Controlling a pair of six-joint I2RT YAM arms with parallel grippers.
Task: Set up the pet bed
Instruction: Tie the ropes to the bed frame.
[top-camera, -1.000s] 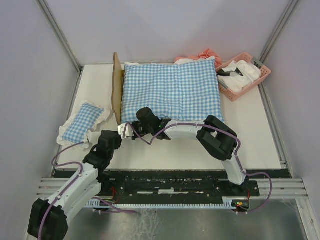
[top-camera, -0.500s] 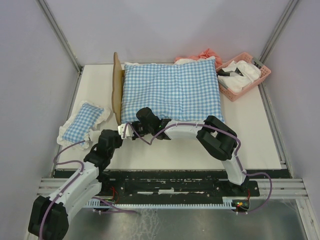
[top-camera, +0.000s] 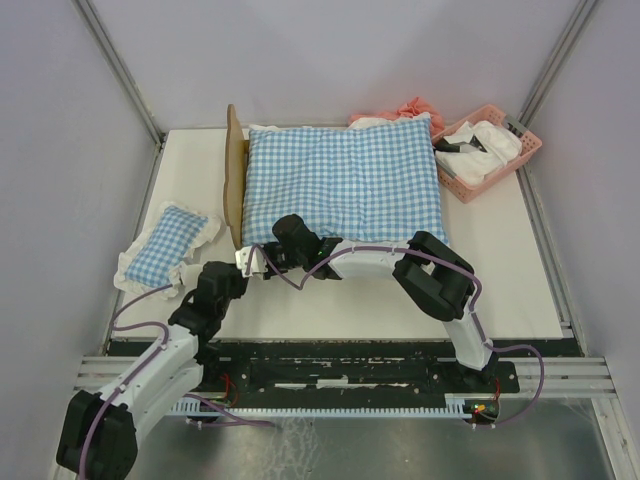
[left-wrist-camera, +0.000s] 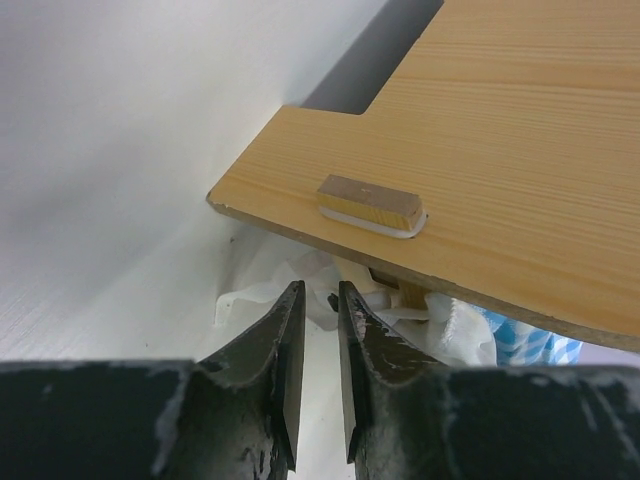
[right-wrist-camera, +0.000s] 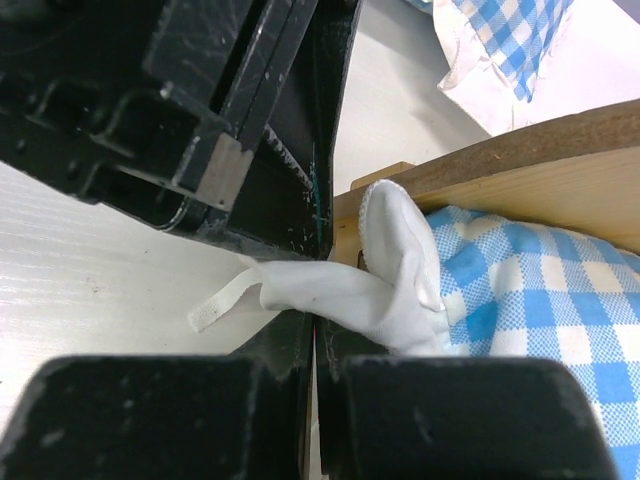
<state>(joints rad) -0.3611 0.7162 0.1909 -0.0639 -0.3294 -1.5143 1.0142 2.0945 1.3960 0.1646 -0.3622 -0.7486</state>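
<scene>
I found the light-wood pet bed (left-wrist-camera: 480, 120) central on the tabletop (top-camera: 520, 290), headboard (top-camera: 234, 175) left, checked cushion (top-camera: 345, 185) on top. Right fingers (right-wrist-camera: 200, 420) pinched the cushion's frill (right-wrist-camera: 400, 260) at the near-left corner. Left fingers (left-wrist-camera: 285, 345) stood slightly apart, empty. Open tabletop lay near-right.

**Free room and obstacles.** Open tabletop (top-camera: 500, 260) lies to the right of the pet bed (top-camera: 233, 190) and in a strip just ahead of the arm bases. The checked cushion (top-camera: 345, 185) covers the whole top of the bed. The right arm (top-camera: 380, 262) stretches along the bed's near side and bars approach there. Left of the upright headboard (left-wrist-camera: 500, 150), a small pillow (top-camera: 165, 245) leaves only a narrow lane, occupied by the left gripper (left-wrist-camera: 316, 292). A pink basket (top-camera: 490, 150) fills the far right corner.
</scene>
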